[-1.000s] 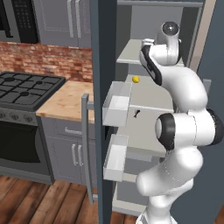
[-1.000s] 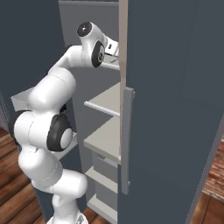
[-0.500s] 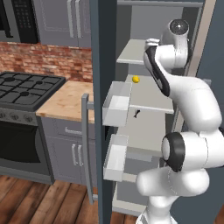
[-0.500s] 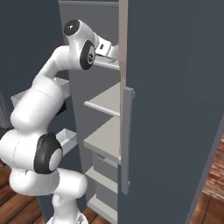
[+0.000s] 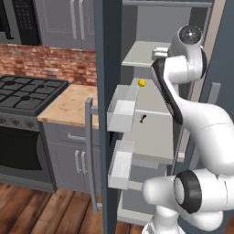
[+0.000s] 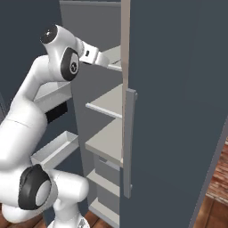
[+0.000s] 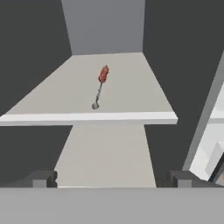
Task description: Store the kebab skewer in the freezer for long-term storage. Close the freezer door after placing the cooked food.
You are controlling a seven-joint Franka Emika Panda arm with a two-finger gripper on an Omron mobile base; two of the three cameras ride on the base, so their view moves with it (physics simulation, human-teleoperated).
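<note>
The kebab skewer lies on a pale shelf inside the freezer, its reddish meat end pointing toward the back wall. My gripper hangs in front of and above that shelf's front edge, open and empty, well apart from the skewer. From the left base view the gripper is level with the upper shelf; from the right it reaches in from the left. The freezer door stands wide open, with white bins on its inner side.
A small yellow ball and a tiny black object rest on lower shelves. The plain right door and its handle stand close on the right. The wooden counter and the stove lie left.
The arm's elbow has swung downward and the hand has drawn back a little from the upper shelf. The jaws stayed open and the skewer has not moved.
</note>
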